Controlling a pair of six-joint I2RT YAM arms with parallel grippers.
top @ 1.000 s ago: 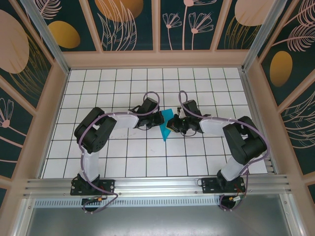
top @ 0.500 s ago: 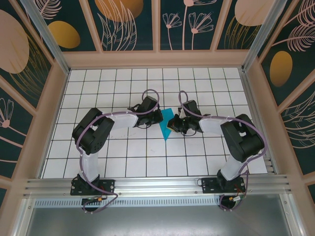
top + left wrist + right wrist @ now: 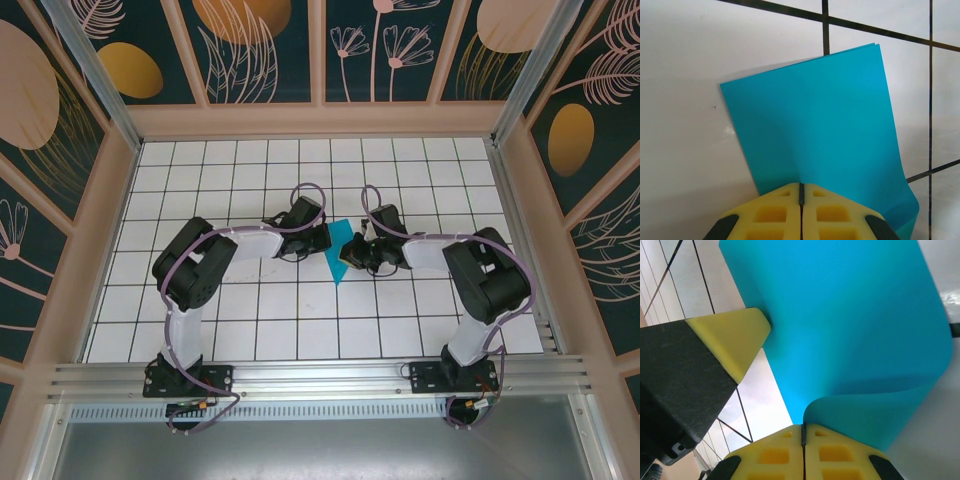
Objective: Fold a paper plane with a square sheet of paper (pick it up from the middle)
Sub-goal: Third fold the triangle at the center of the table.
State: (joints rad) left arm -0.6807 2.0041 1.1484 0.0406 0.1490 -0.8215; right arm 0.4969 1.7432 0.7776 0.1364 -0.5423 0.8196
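The square sheet of paper (image 3: 337,263), teal-blue and folded into a narrower doubled shape, is held just above the tiled table (image 3: 250,300) between my two grippers. My left gripper (image 3: 329,243) is shut on its left edge. In the left wrist view the yellow fingertips (image 3: 785,200) of the left gripper (image 3: 801,186) meet on the paper (image 3: 825,125), and a soft crease runs up from them. My right gripper (image 3: 350,252) is shut on the opposite edge. In the right wrist view the paper (image 3: 850,325) curls over at the right gripper (image 3: 802,428), with the left gripper's yellow finger (image 3: 732,337) beside it.
The white gridded table is walled by a wooden frame (image 3: 100,230) on the left, back and right. An aluminium rail (image 3: 320,380) carrying both arm bases runs along the near edge. Both arms reach inward and meet at the table's middle.
The paper and both grippers stay nearly in place. The right arm's elbow has swung a little to the left; the left arm has shifted slightly.
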